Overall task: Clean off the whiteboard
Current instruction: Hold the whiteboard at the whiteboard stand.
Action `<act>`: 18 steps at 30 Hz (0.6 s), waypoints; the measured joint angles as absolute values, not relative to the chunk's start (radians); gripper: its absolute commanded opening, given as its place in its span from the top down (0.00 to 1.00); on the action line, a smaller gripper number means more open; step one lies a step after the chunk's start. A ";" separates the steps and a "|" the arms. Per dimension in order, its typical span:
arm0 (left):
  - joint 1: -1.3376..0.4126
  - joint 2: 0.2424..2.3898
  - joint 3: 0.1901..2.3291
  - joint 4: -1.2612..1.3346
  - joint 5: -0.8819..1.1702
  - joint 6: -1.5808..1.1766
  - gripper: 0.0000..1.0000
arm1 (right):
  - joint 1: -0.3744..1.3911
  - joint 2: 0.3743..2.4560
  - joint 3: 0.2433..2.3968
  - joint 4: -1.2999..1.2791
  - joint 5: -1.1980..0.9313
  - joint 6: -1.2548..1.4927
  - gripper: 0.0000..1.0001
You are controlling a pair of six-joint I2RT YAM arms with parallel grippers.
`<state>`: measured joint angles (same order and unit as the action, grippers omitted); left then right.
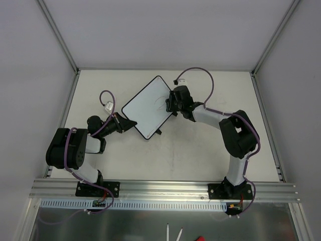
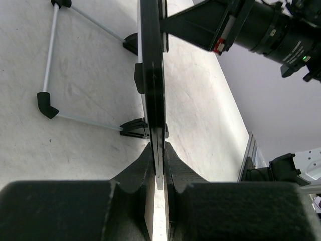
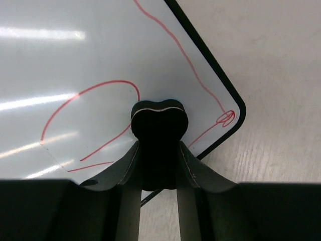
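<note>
The whiteboard [image 1: 145,108] sits tilted at mid-table, white with a thin black rim. My left gripper [image 1: 128,123] is shut on its near-left edge. In the left wrist view the whiteboard [image 2: 152,75] shows edge-on, pinched between the fingers of the left gripper [image 2: 159,161]. My right gripper [image 1: 173,104] is over the board's right corner, shut on the black bone-shaped eraser [image 3: 159,123]. The eraser's end rests on the whiteboard [image 3: 75,55] among red scribbles [image 3: 95,90], which loop toward the rounded corner. The right gripper [image 3: 159,156] clamps the eraser's sides.
A wire stand with silver rods and black feet [image 2: 47,103] props the board from behind. A black foot [image 1: 158,132] pokes out under the board's near edge. White walls and metal posts [image 1: 60,37] enclose the table; an aluminium rail [image 1: 165,188] runs along the near edge.
</note>
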<state>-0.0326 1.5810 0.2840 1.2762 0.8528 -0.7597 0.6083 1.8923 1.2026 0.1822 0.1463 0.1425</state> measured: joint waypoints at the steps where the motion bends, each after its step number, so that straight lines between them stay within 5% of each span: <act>1: -0.033 1.581 0.284 1.276 0.854 -0.760 1.00 | 0.607 1.893 1.219 0.172 0.146 0.141 1.00; 18: -0.033 1.556 0.262 1.276 0.837 -0.767 1.00 | 0.599 1.920 1.580 -0.009 0.006 0.039 1.00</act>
